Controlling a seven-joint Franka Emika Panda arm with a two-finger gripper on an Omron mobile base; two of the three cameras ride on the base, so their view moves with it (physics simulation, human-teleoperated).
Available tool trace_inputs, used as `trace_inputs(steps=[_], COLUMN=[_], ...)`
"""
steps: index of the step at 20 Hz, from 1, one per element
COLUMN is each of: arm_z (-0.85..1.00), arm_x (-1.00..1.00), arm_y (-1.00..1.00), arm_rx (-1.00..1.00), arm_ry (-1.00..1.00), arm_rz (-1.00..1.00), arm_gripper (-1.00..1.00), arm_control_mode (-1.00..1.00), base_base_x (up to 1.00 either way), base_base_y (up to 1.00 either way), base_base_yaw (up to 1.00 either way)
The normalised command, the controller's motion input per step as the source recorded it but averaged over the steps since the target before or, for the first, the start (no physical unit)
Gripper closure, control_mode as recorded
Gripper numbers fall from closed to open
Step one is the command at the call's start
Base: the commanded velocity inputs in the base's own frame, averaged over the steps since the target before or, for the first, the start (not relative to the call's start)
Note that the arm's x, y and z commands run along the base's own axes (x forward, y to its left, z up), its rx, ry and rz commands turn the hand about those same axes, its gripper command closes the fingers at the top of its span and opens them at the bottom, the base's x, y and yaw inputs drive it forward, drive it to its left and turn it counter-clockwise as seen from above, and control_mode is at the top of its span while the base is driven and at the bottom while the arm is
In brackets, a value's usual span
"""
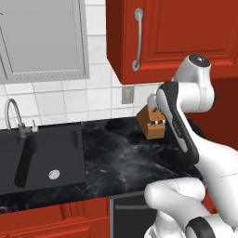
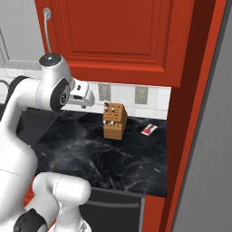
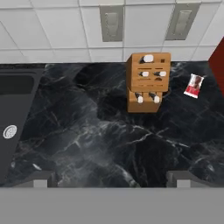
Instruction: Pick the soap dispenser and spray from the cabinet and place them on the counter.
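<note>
The red wall cabinet (image 1: 176, 37) (image 2: 118, 36) hangs above the counter with its panelled doors shut, its silver handle (image 1: 138, 39) at the door's left edge. The soap dispenser and the spray are hidden. My hand (image 2: 81, 95) hovers over the black marble counter (image 1: 121, 153) (image 3: 87, 131), below the cabinet and left of the knife block. My gripper (image 3: 111, 179) is open, its two dark fingertips (image 3: 39, 179) far apart with nothing between them, pointing down at the bare worktop.
A wooden knife block (image 1: 151, 122) (image 2: 114, 120) (image 3: 148, 83) stands by the tiled wall. A small red packet (image 2: 148, 129) (image 3: 194, 85) lies to its right. The black sink (image 1: 42, 158) with a faucet (image 1: 14, 116) is at the left. A tall red panel (image 2: 190, 113) bounds the right.
</note>
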Motion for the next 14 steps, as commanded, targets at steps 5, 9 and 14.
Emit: trace_inputs(steps=[5, 9, 14], arm_z=[0.15, 0.22, 0.26], arm_x=[-0.28, -0.26, -0.31], arm_y=[0.02, 0.08, 0.07], arm_rx=[0.0, 0.0, 0.0], arm_ry=[-0.21, -0.22, -0.24], arm_rz=[0.0, 0.0, 0.0], arm_gripper=[-1.0, -1.0, -1.0], arm_control_mode=[-1.0, -1.0, -1.0], base_base_x=[0.0, 0.0, 0.0], base_base_y=[0.0, 0.0, 0.0], base_base_yaw=[0.0, 0.0, 0.0])
